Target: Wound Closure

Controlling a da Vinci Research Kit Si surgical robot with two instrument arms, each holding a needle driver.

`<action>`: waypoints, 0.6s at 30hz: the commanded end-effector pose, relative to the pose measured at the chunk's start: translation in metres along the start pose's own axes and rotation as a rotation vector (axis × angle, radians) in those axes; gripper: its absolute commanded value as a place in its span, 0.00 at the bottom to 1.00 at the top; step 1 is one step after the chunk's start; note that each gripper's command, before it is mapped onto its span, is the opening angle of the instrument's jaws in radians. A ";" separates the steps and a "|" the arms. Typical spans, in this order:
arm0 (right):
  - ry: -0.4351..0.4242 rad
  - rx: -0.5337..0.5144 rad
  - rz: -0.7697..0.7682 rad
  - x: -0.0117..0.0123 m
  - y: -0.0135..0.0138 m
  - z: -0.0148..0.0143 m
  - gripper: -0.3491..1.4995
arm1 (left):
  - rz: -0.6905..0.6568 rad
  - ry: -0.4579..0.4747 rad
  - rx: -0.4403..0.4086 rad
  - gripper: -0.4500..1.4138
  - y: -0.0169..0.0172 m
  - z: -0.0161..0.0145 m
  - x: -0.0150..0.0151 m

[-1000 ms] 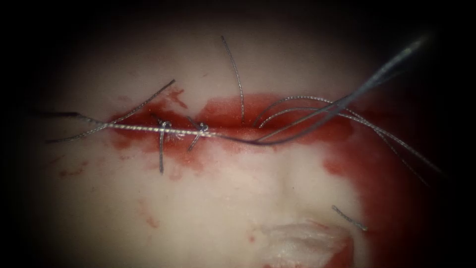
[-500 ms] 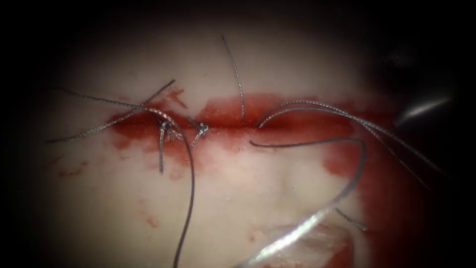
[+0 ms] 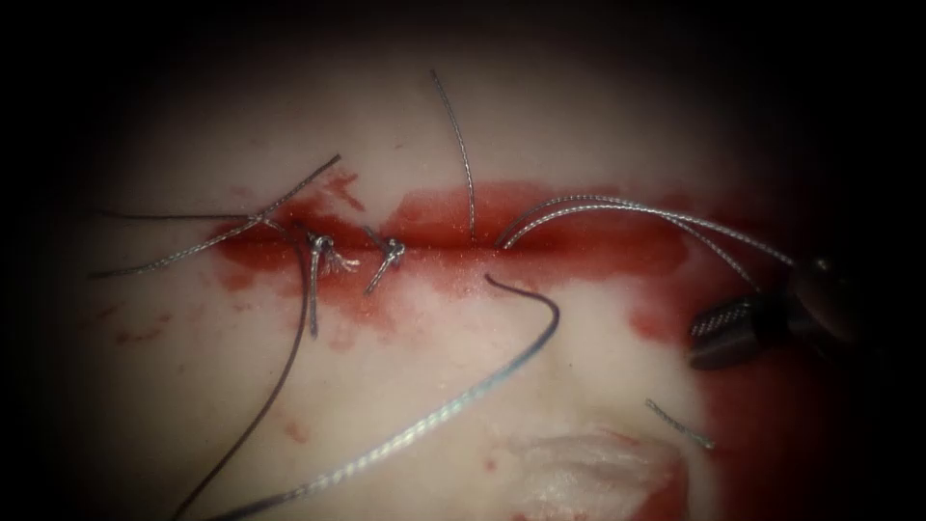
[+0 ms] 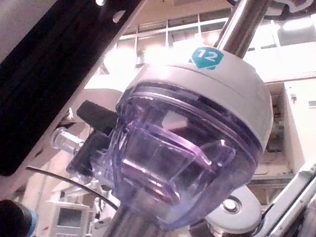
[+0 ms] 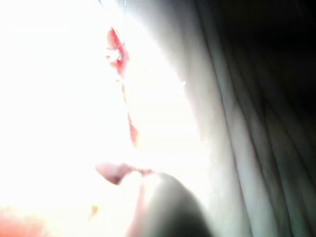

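Tissue [image 3: 405, 386] is shown with thread [image 3: 434, 420] now slackened across it; the right end effector [image 3: 738, 333] has entered from the right, its grip undeterminable.

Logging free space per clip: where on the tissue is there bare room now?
Bare tissue lies above the cut, and between the two thread strands below it. Crowded: knots along the cut, loops beside the right hand.

Light pools on the middle of the tissue [image 3: 405, 386] and fades to black at the edges, while the right wrist view glares white, blurred.
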 end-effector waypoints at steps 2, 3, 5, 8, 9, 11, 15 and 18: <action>0.016 -0.004 0.256 0.0042 0.0001 0.0005 0.65 | 0.016 0.015 0.022 0.00 -0.0012 0.0014 -0.0004; 0.005 0.004 0.290 0.0046 -0.0002 0.0006 0.66 | 0.018 0.024 0.032 0.00 -0.0015 0.0019 0.0001; -0.025 0.025 0.441 0.0051 -0.0008 0.0010 0.67 | 0.021 0.049 0.057 0.00 -0.0026 0.0032 0.0010; -0.040 0.077 0.586 0.0052 -0.0021 0.0016 0.67 | 0.029 0.099 0.105 0.00 -0.0042 0.0047 0.0024; -0.035 0.105 0.658 0.0052 -0.0025 0.0018 0.69 | 0.032 0.114 0.119 0.00 -0.0047 0.0051 0.0028; -0.001 0.219 0.786 0.0053 -0.0040 0.0026 0.72 | 0.053 0.157 0.160 0.00 -0.0063 0.0060 0.0039; 0.039 0.279 0.795 0.0061 -0.0053 0.0039 0.40 | 0.066 0.200 0.200 0.00 -0.0076 0.0063 0.0047; 0.060 0.274 0.808 0.0074 -0.0054 0.0054 0.45 | 0.074 0.227 0.223 0.00 -0.0080 0.0058 0.0052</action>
